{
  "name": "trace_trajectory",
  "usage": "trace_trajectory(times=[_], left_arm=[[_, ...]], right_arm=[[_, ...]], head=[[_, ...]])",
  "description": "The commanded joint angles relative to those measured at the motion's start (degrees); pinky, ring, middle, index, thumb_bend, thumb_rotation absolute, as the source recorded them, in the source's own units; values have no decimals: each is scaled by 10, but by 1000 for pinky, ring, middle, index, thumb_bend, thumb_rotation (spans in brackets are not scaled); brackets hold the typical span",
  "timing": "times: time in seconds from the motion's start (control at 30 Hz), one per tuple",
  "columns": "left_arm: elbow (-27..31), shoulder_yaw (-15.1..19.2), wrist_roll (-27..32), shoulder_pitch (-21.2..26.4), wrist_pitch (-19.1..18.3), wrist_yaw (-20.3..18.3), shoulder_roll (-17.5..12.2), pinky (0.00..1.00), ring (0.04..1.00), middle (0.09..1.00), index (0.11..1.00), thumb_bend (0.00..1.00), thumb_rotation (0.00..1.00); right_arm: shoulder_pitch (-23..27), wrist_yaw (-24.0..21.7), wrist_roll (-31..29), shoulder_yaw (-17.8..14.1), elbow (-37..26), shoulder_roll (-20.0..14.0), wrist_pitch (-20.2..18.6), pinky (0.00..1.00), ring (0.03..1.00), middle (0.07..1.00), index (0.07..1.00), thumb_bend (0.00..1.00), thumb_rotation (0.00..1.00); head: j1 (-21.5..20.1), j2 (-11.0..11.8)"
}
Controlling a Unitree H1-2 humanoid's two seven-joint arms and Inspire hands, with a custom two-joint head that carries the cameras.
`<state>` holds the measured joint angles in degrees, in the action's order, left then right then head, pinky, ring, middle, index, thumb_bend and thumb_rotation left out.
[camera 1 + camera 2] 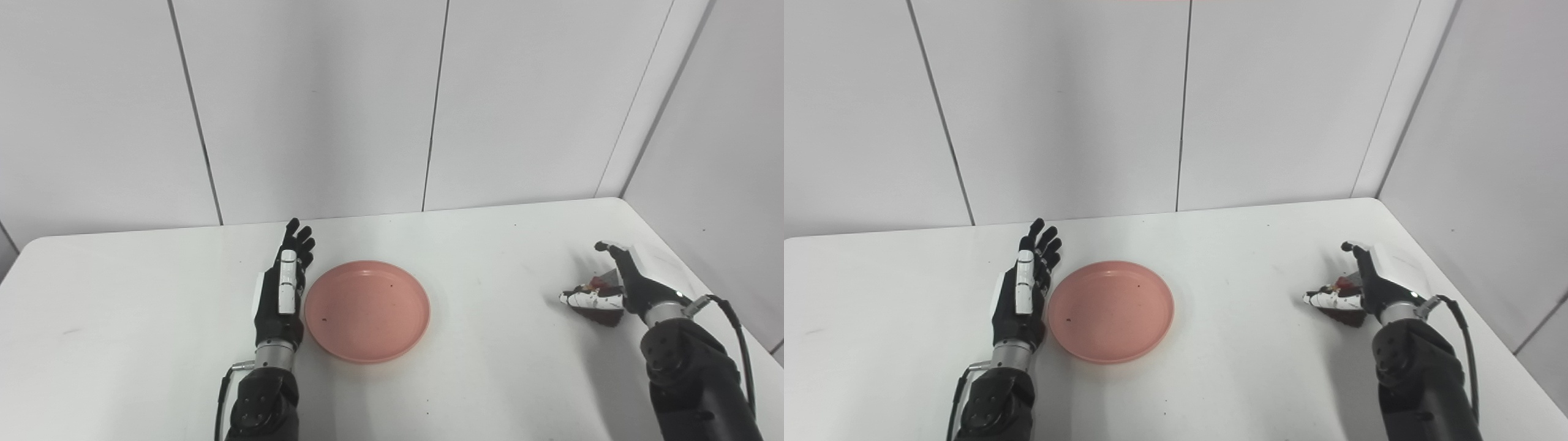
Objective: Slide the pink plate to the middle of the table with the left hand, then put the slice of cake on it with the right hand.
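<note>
Both arms reach in over the white table, each hand low near its surface.

The left hand (280,294), black with white plates, is turned on its edge with fingers straight and together, pointing toward the far edge. The right hand (621,278), near the right edge, has its fingers curled around a dark wedge-shaped cake slice (597,303), thumb stretched along its near side.
</note>
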<state>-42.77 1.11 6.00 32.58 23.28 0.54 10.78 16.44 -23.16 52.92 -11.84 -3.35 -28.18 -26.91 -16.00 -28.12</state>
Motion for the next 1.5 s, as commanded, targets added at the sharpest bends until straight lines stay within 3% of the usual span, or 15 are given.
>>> trace_trajectory(times=[0.0,0.1,0.27,0.47,0.5,0.53,0.57,0.67,0.8,0.97,1.07,1.23,1.4,1.47], left_arm=[[-22,3,-3,-46,2,-2,-13,961,940,938,935,618,1000],[-23,5,1,-46,3,-6,-11,966,939,937,932,613,1000],[-22,6,1,-47,2,-3,-10,964,936,934,928,604,1000],[-22,5,1,-48,5,-5,-10,963,939,938,932,597,1000],[-23,5,0,-48,7,-3,-10,955,934,934,928,596,1000],[-23,5,-2,-48,9,-2,-10,948,929,930,924,594,1000],[-23,4,-3,-48,11,-1,-10,944,927,929,922,592,1000],[-23,6,3,-49,10,-6,-10,945,930,932,924,589,1000],[-22,5,-1,-49,10,-3,-10,941,927,928,922,591,1000],[-23,7,1,-49,11,-1,-7,930,921,925,916,589,1000],[-18,8,3,-51,8,-3,-4,937,923,925,915,580,1000],[-23,7,6,-50,12,-9,-5,958,935,935,925,585,1000],[-22,4,1,-51,10,-1,-2,948,926,928,915,584,1000],[-22,2,-2,-51,11,0,-2,950,927,930,918,581,1000]], right_arm=[[17,15,5,5,-2,-22,0,829,899,902,827,934,467],[25,14,14,18,21,-24,0,830,903,905,820,931,482],[28,38,-2,31,49,-24,1,754,880,887,792,904,410],[25,74,-35,49,72,-37,13,741,852,870,743,855,294],[24,80,-45,50,75,-39,18,619,714,755,725,826,233],[24,85,-60,50,81,-41,24,486,569,620,710,722,129],[24,90,-71,51,84,-43,28,413,491,541,703,627,52],[21,116,-75,64,88,-48,27,312,391,492,667,570,8],[18,172,-90,60,85,-38,31,197,291,475,515,534,0],[18,222,-122,52,80,-27,44,191,285,472,484,528,0],[20,247,-133,52,76,-22,46,221,305,407,495,524,0],[21,276,-149,54,68,-18,49,190,261,390,492,519,0],[19,319,-161,54,63,-8,87,174,241,389,502,513,0],[17,328,-170,55,61,-6,104,142,201,448,485,520,0]], head=[[1,-1],[0,-2],[1,-3],[2,-3],[2,-3],[2,-3],[2,-3],[2,-4],[2,-4],[5,-5],[8,-6],[11,-5],[20,-4],[24,-3]])
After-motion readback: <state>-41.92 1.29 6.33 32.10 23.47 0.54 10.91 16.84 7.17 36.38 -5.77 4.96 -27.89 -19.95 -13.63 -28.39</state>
